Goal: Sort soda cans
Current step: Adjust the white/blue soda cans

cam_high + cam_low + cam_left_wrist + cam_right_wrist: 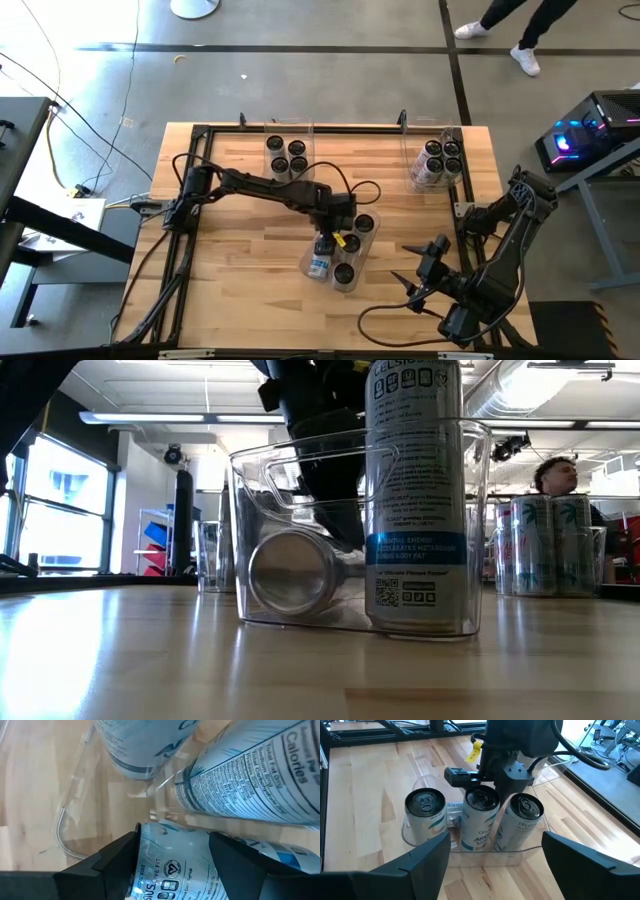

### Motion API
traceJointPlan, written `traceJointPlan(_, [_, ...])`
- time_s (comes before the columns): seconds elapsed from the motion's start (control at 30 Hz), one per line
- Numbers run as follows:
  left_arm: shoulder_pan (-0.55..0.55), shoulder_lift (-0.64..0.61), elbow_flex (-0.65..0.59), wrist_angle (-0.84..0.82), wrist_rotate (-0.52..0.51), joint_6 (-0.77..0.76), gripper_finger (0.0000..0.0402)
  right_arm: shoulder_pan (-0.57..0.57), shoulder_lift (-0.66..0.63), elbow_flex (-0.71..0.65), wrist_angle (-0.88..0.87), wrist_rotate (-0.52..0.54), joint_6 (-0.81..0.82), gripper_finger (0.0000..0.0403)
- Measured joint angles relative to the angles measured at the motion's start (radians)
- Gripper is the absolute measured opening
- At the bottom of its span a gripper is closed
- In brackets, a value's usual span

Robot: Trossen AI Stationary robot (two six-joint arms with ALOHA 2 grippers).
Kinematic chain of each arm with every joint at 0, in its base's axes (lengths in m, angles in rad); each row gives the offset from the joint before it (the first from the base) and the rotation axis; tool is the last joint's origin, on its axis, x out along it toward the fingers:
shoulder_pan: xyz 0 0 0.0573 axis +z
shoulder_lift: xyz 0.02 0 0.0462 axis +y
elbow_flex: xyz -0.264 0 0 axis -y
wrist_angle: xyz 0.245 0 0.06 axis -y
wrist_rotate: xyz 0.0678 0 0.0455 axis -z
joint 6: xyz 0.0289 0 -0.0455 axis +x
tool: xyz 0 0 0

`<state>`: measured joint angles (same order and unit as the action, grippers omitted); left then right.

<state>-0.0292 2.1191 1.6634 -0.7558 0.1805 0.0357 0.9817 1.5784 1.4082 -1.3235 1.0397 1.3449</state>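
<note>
high view: the left gripper (pixel 322 240) reaches into the clear bin (pixel 340 282) at mid-table, over a lying can (pixel 319 265); more soda cans (pixel 286 156) stand in two bins along the far edge. the right gripper (pixel 412 283) waits near the front right, jaws apart. low view: one can lies in the bin, another stands upright (pixel 415 490). left wrist view: the fingers (pixel 112 862) flank the lying can, seemingly clamped on it. right wrist view: three cans stand upright in the bin.

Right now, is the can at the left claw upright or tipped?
Tipped. The can lies on its side in the middle bin, its round end facing the low camera.
</note>
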Motion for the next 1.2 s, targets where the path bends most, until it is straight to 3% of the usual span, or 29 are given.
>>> traceJointPlan(0.43, [0.005, -0.037, 0.001, -0.038, 0.08, 0.002, 0.0243, 0.0, 0.0, 0.0, -0.003, 0.0, 0.0, 0.031])
traceJointPlan(0.93, [0.001, -0.127, 0.002, -0.085, 0.087, 0.021, 0.0243, 0.0, 0.0, 0.0, -0.002, 0.002, 0.0, 0.031])
traceJointPlan(1.2, [-0.001, -0.091, 0.002, -0.023, -0.039, 0.117, 0.0243, 0.0, 0.0, 0.0, -0.003, 0.002, -0.003, 0.031])
